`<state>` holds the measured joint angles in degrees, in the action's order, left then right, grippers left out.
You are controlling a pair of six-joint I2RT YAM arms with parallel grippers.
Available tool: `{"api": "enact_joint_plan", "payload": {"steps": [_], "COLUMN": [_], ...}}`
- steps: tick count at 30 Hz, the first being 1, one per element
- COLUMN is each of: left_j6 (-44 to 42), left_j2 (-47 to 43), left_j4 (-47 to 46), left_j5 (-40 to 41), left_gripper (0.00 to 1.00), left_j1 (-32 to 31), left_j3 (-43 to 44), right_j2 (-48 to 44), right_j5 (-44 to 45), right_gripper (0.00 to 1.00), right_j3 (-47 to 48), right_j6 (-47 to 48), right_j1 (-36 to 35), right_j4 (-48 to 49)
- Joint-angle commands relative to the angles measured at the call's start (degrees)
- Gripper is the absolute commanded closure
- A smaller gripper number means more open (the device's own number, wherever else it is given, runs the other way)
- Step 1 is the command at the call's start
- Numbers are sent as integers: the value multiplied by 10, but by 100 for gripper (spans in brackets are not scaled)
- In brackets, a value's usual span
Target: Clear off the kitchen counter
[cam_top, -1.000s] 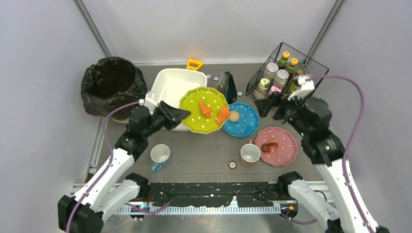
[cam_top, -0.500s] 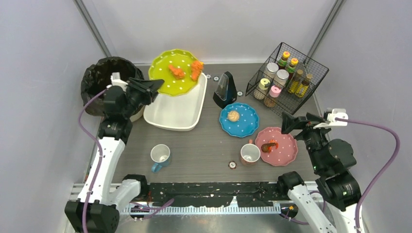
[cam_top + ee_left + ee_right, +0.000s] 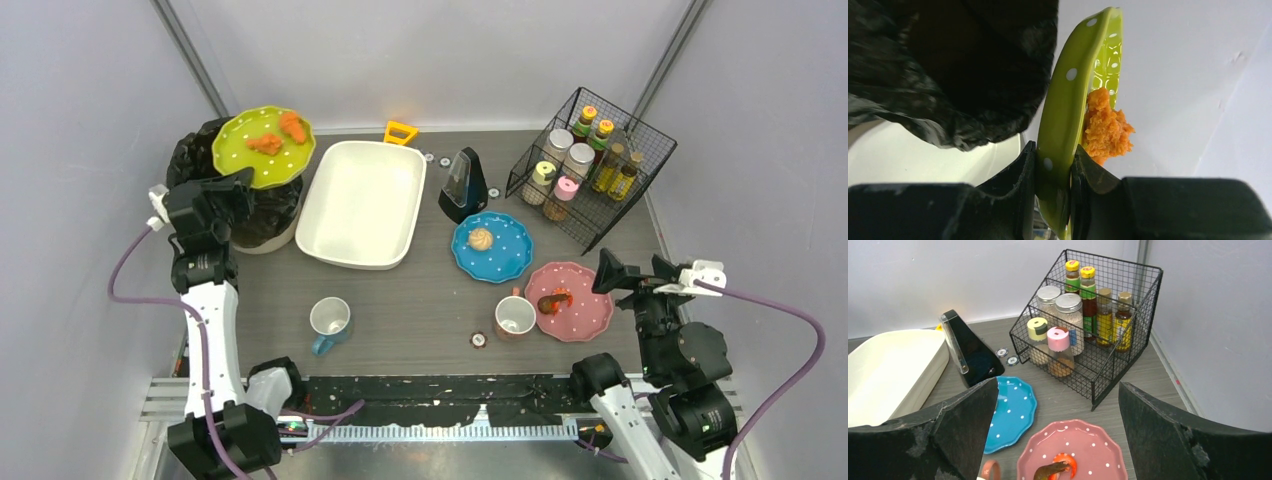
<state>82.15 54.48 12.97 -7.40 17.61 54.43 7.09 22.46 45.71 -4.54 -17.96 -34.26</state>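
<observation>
My left gripper [image 3: 243, 180] [image 3: 1054, 170] is shut on the rim of a green dotted plate [image 3: 263, 147] [image 3: 1068, 100]. It holds the plate over the black bag-lined bin [image 3: 215, 210] [image 3: 948, 70] at the counter's far left. Orange food pieces [image 3: 280, 133] [image 3: 1105, 127] lie on the plate, which stands on edge in the left wrist view. My right gripper [image 3: 632, 272] [image 3: 1058, 390] is open and empty above the near right of the kitchen counter [image 3: 420, 310], by a pink plate [image 3: 570, 300] [image 3: 1083, 450] with a shrimp.
A white tub [image 3: 362, 203] sits beside the bin. A blue plate [image 3: 491, 247] holds a bun. Two mugs [image 3: 329, 321] [image 3: 515, 316] stand near the front. A black metronome [image 3: 465, 185] and a wire rack of spice bottles [image 3: 590, 165] are at the back right.
My left arm swung the green plate left, from over the tub to above the bin. My right arm pulled back from the wire rack to the near right, jaws still open.
</observation>
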Motion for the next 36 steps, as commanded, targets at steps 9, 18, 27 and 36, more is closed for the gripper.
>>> {"api": "enact_joint_plan", "payload": {"steps": [9,18,27,36], "left_j6": [-38,-276,-590,-916], "left_j2": [8,73,134,145], "left_j4": [-61,-67,-125,-295], "left_j5": [179,254,303,353], "left_gripper": [100,100,100,100], "left_j1": [65,64,45,-47], "left_j3": [114,179,240,209], "right_j2": [-77,-128,-137,-141], "right_j5": [63,81,73,72], "right_gripper": [5,5,5,5], "right_j3": [-69,-104,-120,-128], "right_j6": [29,33,30,32], "right_j1": [-28,-37,-38,-38], "right_j4": [62,82,92,100]}}
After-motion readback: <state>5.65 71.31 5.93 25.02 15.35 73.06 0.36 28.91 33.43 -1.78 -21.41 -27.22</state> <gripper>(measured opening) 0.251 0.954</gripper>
